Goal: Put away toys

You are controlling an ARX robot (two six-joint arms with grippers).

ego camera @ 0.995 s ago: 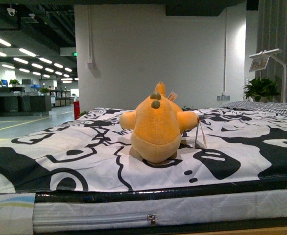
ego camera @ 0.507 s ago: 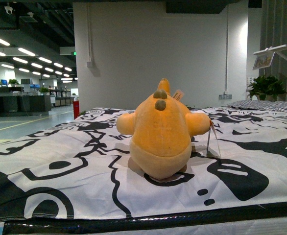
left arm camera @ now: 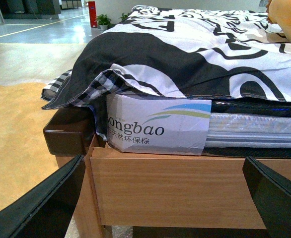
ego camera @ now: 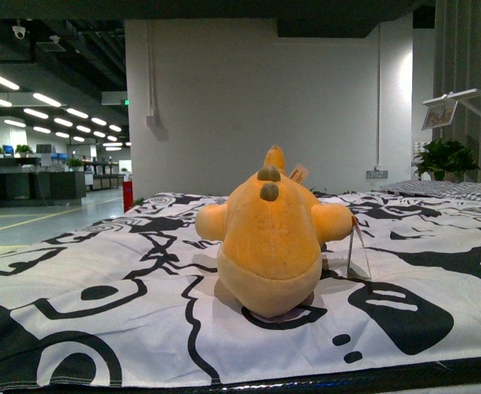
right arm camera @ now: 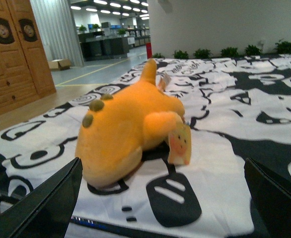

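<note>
The plush toy (ego camera: pixel 269 242) sits on the bed in the centre of the front view, its rounded back turned to the robot. It rests on the black-and-white bedspread (ego camera: pixel 101 279) and nothing is touching it. From where things stand, I'd say the job is at the reaching stage, with no grasp made yet.

The right end effector (right arm camera: pixel 155 203) is spread wide and empty, and it faces the toy's flank across the cloth. The left end effector (left arm camera: pixel 155 203) is just as wide and empty, but it sits low, looking at the mattress (left arm camera: pixel 254 131) and the wooden bed frame (left arm camera: pixel 175 188) beneath it. The right looks the better placed. It would need to move in and close around the fat middle of the body, not a stubby limb. The left would first have to rise above the mattress edge.

The toy is a soft, short-piled orange-yellow, plump and egg-shaped, with olive bumps (ego camera: pixel 268 182) along its back. I'd expect it to squash under a grip. A glossy hang tag (ego camera: pixel 358 250) dangles at its side in the right middle of the front view. The bedspread is thin, lightly wrinkled cotton and could drag along with the toy.
</note>
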